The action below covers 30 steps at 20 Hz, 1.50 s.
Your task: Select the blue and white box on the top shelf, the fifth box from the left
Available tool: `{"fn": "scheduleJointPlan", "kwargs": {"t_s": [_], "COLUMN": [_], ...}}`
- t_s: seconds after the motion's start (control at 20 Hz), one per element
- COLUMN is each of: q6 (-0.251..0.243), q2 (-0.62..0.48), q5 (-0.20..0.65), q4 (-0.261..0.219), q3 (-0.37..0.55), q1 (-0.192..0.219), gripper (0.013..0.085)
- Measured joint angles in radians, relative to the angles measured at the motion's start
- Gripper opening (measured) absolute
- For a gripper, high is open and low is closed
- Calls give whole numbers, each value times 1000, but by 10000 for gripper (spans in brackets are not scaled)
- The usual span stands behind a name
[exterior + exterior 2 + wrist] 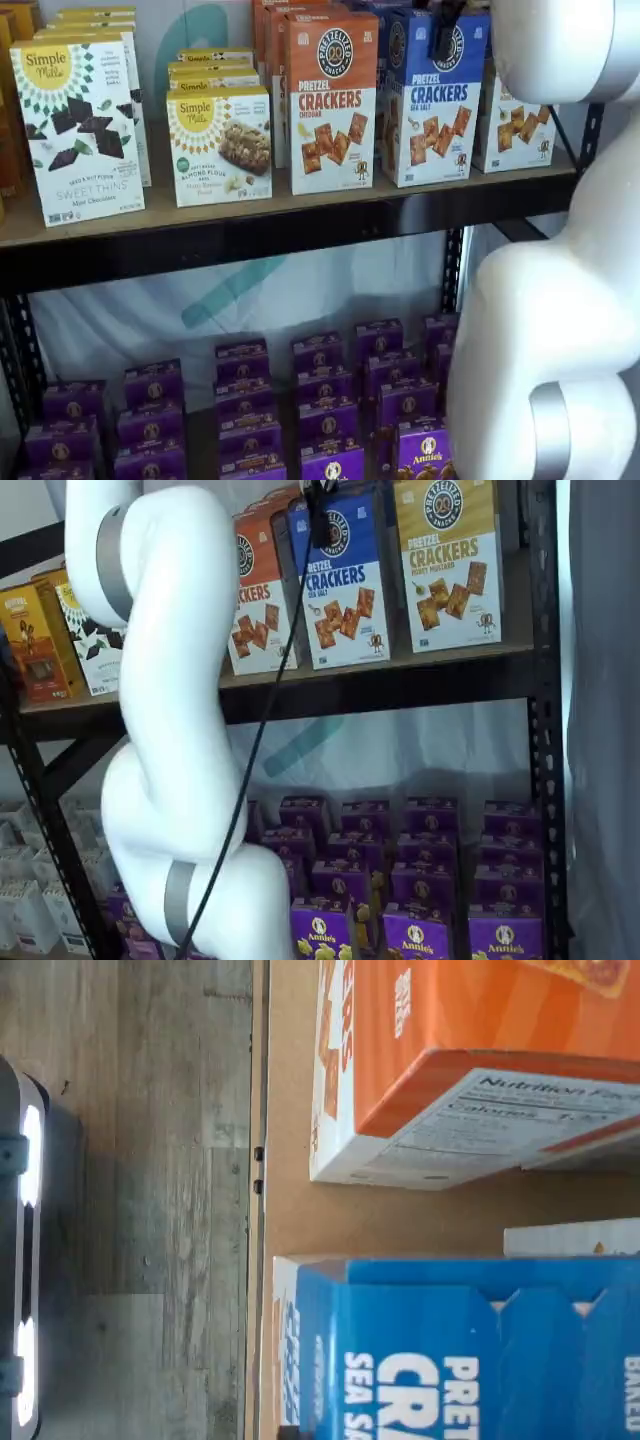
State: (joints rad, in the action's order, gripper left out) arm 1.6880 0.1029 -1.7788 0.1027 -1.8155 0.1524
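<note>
Gripper (446,35) at top of blue and white box (433,105); finger state indeterminate; orange box (333,100) close alongside; risk: off-centre closure dragging neighbour.

The blue and white box (434,100) shows brown cracker squares; beside it, an orange-topped box (332,100); beneath the tan top shelf (250,215), purple boxes (320,400).

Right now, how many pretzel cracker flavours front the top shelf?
3: the orange Cheddar box, the blue and white box beside it, then the yellow-topped box at the end. More stand behind, partly hidden.
</note>
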Motion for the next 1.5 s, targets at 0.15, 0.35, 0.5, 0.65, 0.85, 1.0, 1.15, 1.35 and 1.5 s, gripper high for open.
{"fn": "scheduleJointPlan", "kwargs": {"t_s": [0.15,0.35,0.5,0.65,0.85,1.0,1.15,1.35,1.5], "q6": [1,0,-1,-2,-1,2,5,8,10], "q2": [2,5,4,-2,19,50,71,104,136], "q5": [1,2,-3,-26,-21,-11,-17,-36,-58], "q4": [-2,-5,-6,1,4,7,26,42,37], "q3": [0,4,1,-14,3,30,45,65,85], "q1": [0,-2,-3,-1,2,7,17,28,29], "gripper": [730,690,650,650,650,650,650,650,650]}}
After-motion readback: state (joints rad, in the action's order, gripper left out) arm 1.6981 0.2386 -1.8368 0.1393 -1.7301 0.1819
